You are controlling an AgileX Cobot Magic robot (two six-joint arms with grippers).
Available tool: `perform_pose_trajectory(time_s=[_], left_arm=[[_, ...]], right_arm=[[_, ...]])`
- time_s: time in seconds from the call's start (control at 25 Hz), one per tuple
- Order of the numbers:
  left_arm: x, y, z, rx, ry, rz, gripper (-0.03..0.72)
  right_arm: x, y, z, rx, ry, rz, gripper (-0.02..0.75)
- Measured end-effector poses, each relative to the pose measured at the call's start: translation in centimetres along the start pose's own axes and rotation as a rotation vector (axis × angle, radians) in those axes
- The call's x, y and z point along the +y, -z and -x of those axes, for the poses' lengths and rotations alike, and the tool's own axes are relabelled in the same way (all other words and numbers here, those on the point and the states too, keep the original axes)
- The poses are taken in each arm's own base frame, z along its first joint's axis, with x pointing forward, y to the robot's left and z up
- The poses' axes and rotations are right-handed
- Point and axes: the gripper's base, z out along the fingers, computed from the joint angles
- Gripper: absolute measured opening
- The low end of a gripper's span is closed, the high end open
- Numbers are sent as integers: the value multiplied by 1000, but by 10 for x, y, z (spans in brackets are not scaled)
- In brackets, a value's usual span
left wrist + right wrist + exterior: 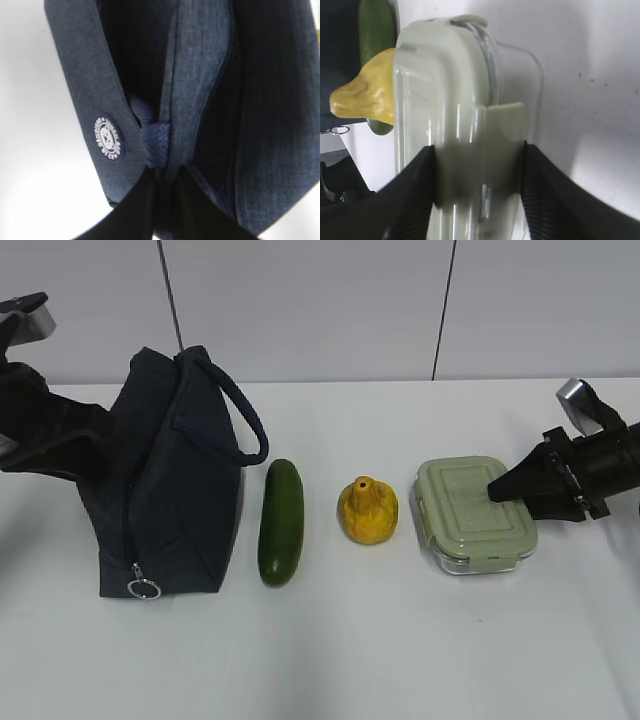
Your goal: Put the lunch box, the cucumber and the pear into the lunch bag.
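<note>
1. Because the lunch bag (pixel 170 490) lies on the bench (pixel 400 660) unzipped along its side, its mouth is open; the left claw (pixel 167 172) looks pinched on its fabric and could drag it.
2. The right claw (pixel 477 170) straddles the lunch box (pixel 475 515), fingers against its sides; the smooth walls could slip.
3. The cucumber (pixel 281 522), beside the bag, might roll.
4. The pear (pixel 367 510), between cucumber and box, could topple.

Four things stand in a row across the middle of the table (pixel 330 660). The lunch bag (pixel 170 490) sits at frame left, the cucumber (pixel 281 522) lies just beside it to the right, the pear (pixel 367 510) comes next, and the lunch box (pixel 472 517) sits furthest right.
</note>
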Motion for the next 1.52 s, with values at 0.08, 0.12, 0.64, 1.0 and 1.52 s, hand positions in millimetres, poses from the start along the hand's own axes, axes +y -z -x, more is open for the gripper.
perform_pose_trajectory(time_s=[0.08, 0.12, 0.64, 1.0, 1.52], left_arm=[[-1, 2, 1, -15, 5, -5, 11], [-2, 4, 1, -27, 4, -6, 11], [-15, 25, 4, -126, -24, -22, 4], [-18, 25, 5, -140, -17, -60, 4], [-19, 25, 5, -133, -15, -69, 4]], right_arm=[[1, 0, 0, -1, 2, 0, 389], [1, 1, 1, -4, 3, -3, 389], [10, 10, 4, -27, 20, -51, 389], [39, 31, 10, -79, 87, -71, 389], [100, 42, 12, -112, 190, -60, 388]])
